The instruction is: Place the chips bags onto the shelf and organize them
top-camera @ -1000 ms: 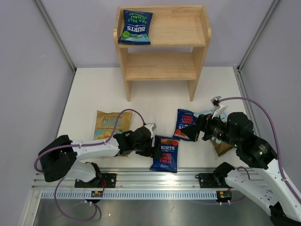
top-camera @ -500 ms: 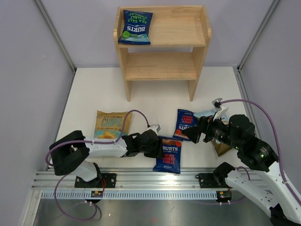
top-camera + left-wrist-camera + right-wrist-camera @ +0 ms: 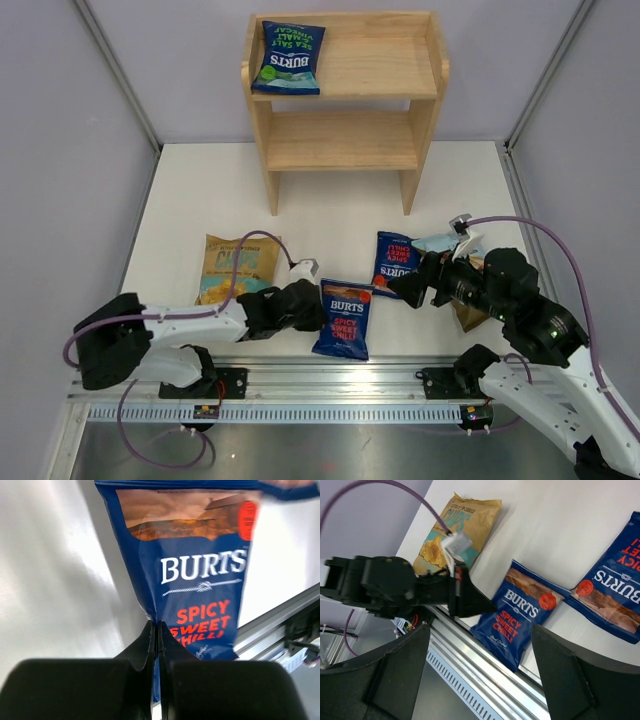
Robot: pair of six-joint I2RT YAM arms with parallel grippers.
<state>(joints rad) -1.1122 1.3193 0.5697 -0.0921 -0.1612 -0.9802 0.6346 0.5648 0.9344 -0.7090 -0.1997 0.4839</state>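
Centrally, the L gripper (image 3: 318, 306) is clamped shut on the edge of a red-lettered chip bag (image 3: 342, 318), at its 9 o'clock, near the table (image 3: 200, 190) front. The R gripper (image 3: 405, 288), jaws wide apart w/ nothing held, is seen at the 6 o'clock edge of a second red-lettered bag (image 3: 395, 260). A green-lettered bag (image 3: 288, 58) lies on the shelf (image 3: 345, 140) top tier, at 12 o'clock.

Shelf top (image 3: 390, 60): left end is occupied by a green-lettered Burts bag (image 3: 288, 58); the rest is left free.
Lower tier (image 3: 340, 140): left free.
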